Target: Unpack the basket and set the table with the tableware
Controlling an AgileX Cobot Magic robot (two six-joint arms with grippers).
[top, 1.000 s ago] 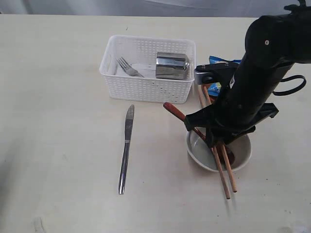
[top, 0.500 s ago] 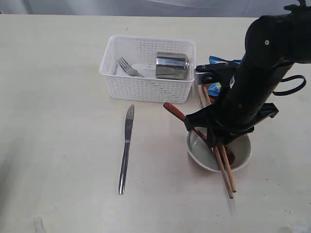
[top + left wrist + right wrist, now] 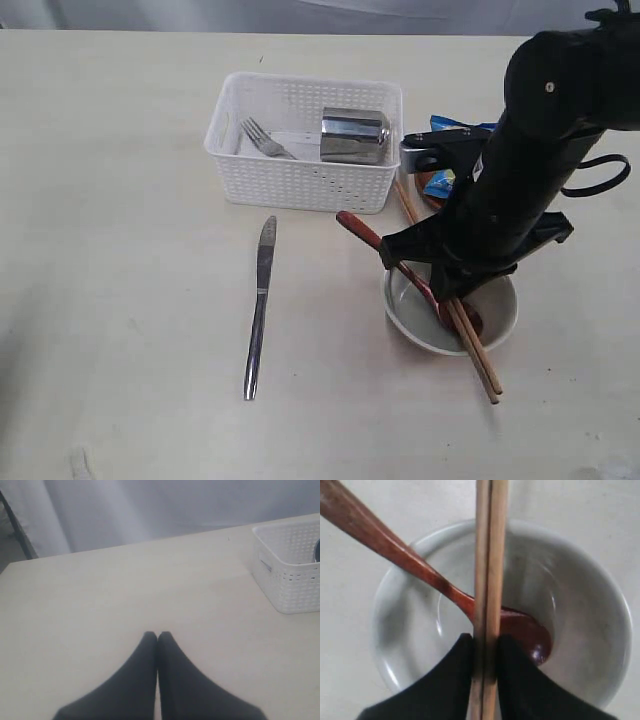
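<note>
We see the right arm bent steeply down over the bowl (image 3: 505, 316), its right claw (image 3: 485, 639) pinching the two chopsticks (image 3: 490, 555), pressed side by side. They slant across the bowl and over the spoon (image 3: 358, 229), far ends beside the basket (image 3: 300, 185), near tips beyond the bowl's rim. Meanwhile the left claw (image 3: 157, 641) sits clenched high over the bench (image 3: 120, 250)

White basket (image 3: 300, 185) holds fork (image 3: 262, 138) and cup (image 3: 354, 135); knife (image 3: 259, 305) lies near it; chopsticks (image 3: 480, 365) cross bowl (image 3: 410, 325) with spoon (image 3: 365, 232).
</note>
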